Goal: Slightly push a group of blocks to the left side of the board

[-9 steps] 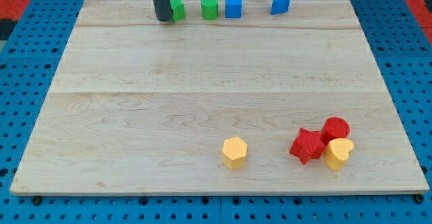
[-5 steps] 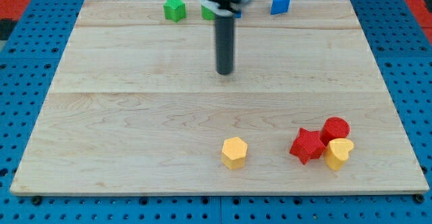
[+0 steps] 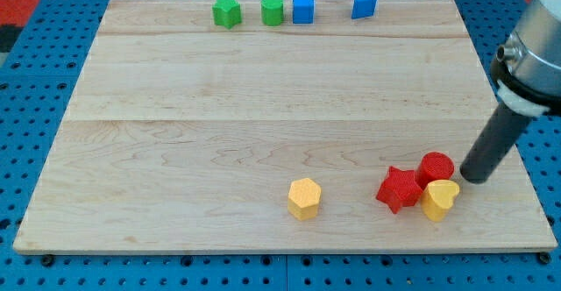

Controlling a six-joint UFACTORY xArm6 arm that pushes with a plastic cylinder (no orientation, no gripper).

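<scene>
A cluster sits at the view's bottom right: a red star block (image 3: 400, 189), a red cylinder (image 3: 436, 167) and a yellow heart block (image 3: 440, 199), touching one another. My tip (image 3: 473, 179) rests on the board just right of the red cylinder, a small gap away. A yellow hexagon block (image 3: 305, 197) lies alone to the left of the cluster.
Along the view's top edge stand a green star block (image 3: 226, 11), a green cylinder (image 3: 273, 10), a blue cube (image 3: 303, 7) and a blue triangular block (image 3: 364, 3). The wooden board (image 3: 263, 107) lies on a blue pegboard.
My tip has swept from the top left beside the green star, across the board's middle, down to the right side of the red cylinder. No block has moved.
</scene>
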